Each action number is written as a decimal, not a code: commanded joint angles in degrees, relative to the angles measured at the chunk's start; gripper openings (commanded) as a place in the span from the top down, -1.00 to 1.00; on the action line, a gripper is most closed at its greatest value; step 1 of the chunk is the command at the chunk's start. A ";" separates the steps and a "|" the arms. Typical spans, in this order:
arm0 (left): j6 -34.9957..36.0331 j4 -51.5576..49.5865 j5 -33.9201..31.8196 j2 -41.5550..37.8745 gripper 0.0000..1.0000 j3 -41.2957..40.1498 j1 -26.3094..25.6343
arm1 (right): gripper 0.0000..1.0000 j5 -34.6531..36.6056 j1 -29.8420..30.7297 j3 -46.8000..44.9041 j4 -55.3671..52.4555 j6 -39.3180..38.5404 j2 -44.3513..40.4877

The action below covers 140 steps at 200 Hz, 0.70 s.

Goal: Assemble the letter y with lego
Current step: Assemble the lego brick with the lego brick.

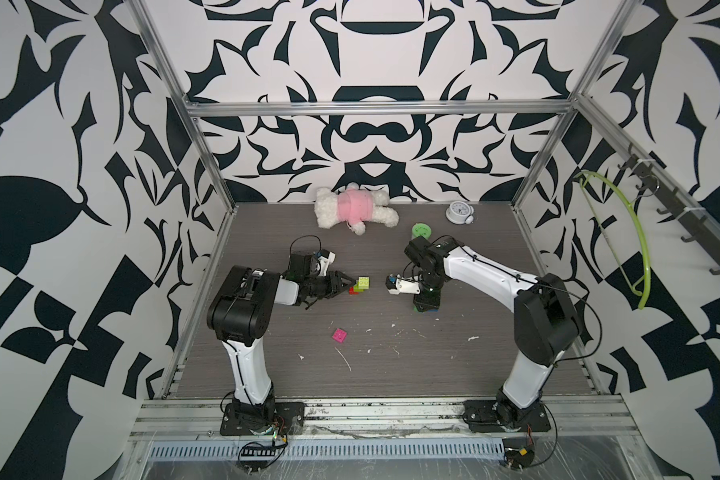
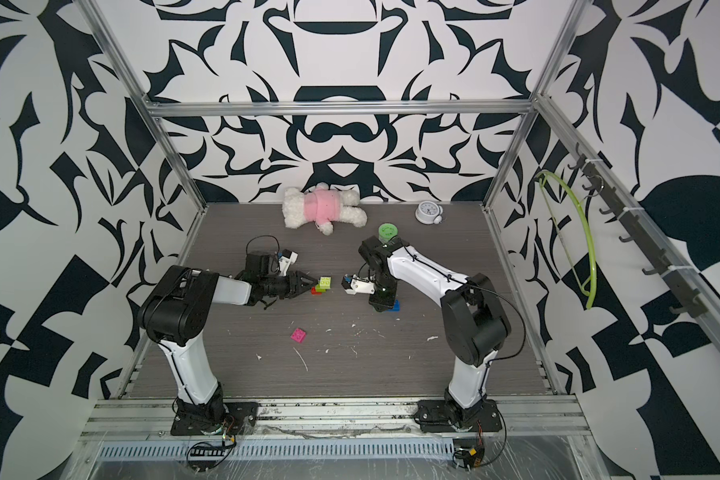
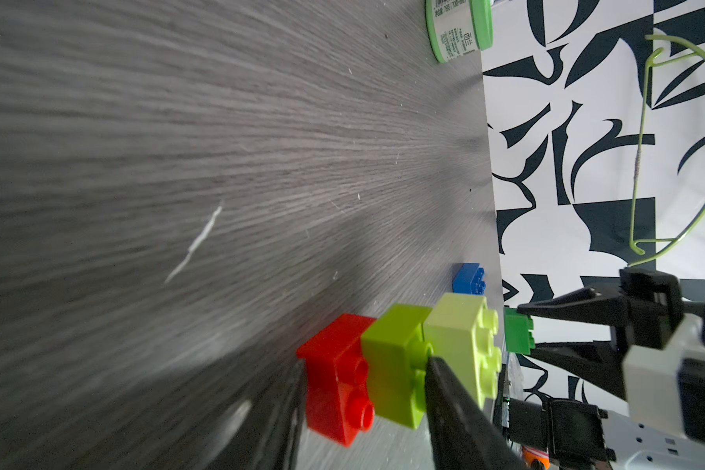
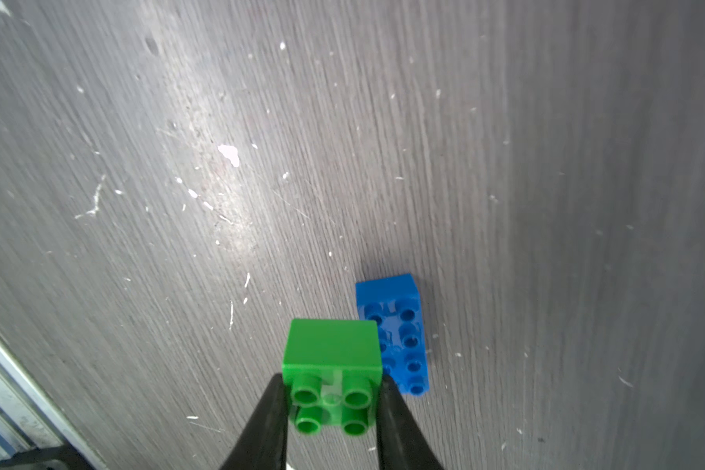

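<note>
Three lego bricks are joined in a short row: red, lime and pale yellow-green. My left gripper is shut across the red and lime ones, low at mid-table. My right gripper points down and is shut on a green brick. That green brick hangs well to the right of the row. A longer blue brick lies on the table beside the green one. A pink brick lies alone nearer the front. No finished letter y shows.
At the back lie a white plush toy in pink, a small alarm clock and a green-lidded jar. A lime hanger hangs on the right wall. White specks dot the grey tabletop.
</note>
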 commanded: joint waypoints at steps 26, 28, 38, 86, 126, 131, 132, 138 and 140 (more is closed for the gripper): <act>1.65 -13.53 -9.16 4.54 -0.02 -2.78 0.04 | 0.54 0.24 -0.60 5.30 -2.48 -3.78 2.81; 1.68 -13.53 -9.16 4.51 -0.02 -2.71 0.04 | 0.54 0.25 -0.66 5.31 -2.53 -3.79 2.92; 1.68 -13.57 -9.16 4.48 -0.02 -2.73 0.04 | 0.54 0.51 -0.70 5.52 -2.48 -4.08 3.41; 1.68 -13.66 -9.16 4.53 -0.02 -2.78 0.04 | 0.54 1.66 -1.13 5.35 -2.81 -5.92 3.85; 1.68 -13.62 -9.15 4.53 -0.02 -2.70 0.04 | 0.54 1.86 -1.23 4.94 -2.84 -6.64 4.51; 1.68 -13.69 -9.16 4.53 -0.02 -2.72 0.04 | 0.54 1.68 -1.20 4.97 -2.84 -6.70 4.63; 1.68 -13.69 -9.20 4.53 -0.02 -2.70 0.04 | 0.55 1.63 -1.25 4.98 -2.84 -6.71 4.67; 1.68 -13.68 -9.16 4.53 -0.02 -2.74 0.04 | 0.55 1.64 -1.24 4.99 -2.84 -6.87 4.79; 1.68 -13.63 -9.16 4.53 -0.02 -2.68 0.04 | 0.55 1.65 -1.28 4.99 -2.88 -6.89 4.89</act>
